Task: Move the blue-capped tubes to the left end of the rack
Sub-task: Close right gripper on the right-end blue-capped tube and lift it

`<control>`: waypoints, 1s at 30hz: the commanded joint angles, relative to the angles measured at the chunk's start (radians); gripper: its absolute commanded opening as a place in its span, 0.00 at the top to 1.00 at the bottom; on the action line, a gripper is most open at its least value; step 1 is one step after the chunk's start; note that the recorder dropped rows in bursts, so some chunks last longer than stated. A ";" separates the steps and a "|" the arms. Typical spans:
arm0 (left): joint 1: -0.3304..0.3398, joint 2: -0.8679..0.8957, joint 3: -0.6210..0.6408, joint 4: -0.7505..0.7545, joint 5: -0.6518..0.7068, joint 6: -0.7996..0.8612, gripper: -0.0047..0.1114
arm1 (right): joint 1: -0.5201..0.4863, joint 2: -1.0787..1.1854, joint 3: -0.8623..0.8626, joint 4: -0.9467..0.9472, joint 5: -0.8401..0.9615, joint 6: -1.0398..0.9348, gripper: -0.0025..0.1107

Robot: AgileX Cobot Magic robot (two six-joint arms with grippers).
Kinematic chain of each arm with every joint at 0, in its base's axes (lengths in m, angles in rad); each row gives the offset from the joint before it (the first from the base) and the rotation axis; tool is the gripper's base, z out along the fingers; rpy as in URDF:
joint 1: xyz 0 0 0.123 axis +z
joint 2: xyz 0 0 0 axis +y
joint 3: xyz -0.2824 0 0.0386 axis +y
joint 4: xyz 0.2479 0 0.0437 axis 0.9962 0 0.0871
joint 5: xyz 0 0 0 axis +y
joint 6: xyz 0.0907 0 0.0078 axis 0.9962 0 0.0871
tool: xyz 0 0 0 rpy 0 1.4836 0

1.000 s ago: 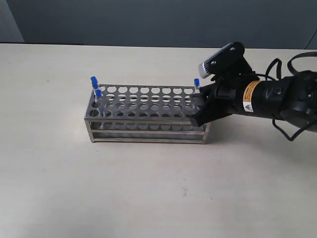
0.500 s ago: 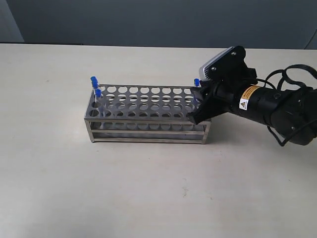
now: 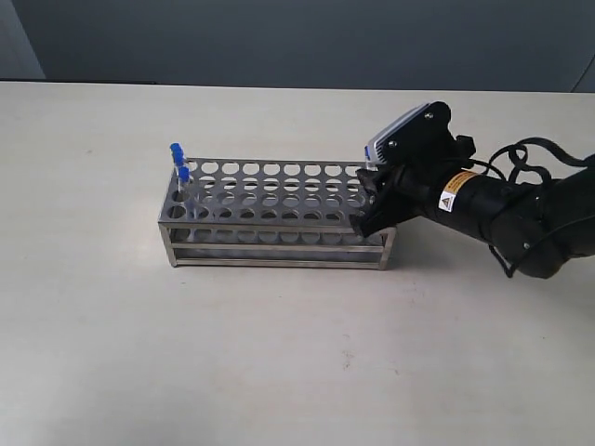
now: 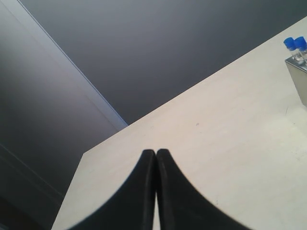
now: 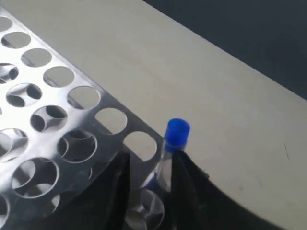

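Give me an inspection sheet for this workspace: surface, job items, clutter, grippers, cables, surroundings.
Surface: pale table, carrying the rack.
Job's things: rack upright; two blue caps show at its left end; another blue-capped tube stands at its right end.
Clutter: nothing seen.
Grippers: right gripper open, fingers either side of the right-end tube; left gripper shut, empty, away from the rack.
Cables: black cables loop behind the right gripper.
Surroundings: dark wall behind the table.

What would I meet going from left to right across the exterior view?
Thin clear blue-capped tubes → rows of empty holes in the shiny steel rack → right gripper at the rack's right end → black robot arm with cables.
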 commanded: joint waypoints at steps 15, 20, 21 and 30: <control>-0.002 0.003 -0.005 -0.001 -0.003 -0.005 0.95 | -0.007 0.118 -0.119 0.130 -0.017 -0.050 0.74; 0.000 0.003 -0.005 -0.001 -0.003 -0.005 0.95 | -0.007 0.122 -0.138 0.145 0.014 -0.046 0.98; 0.000 0.003 -0.005 -0.001 -0.003 -0.005 0.95 | -0.007 0.116 -0.138 0.145 0.020 -0.046 0.98; 0.000 0.003 -0.005 -0.001 -0.003 -0.005 0.95 | 0.040 -0.036 -0.138 0.145 0.139 -0.042 0.98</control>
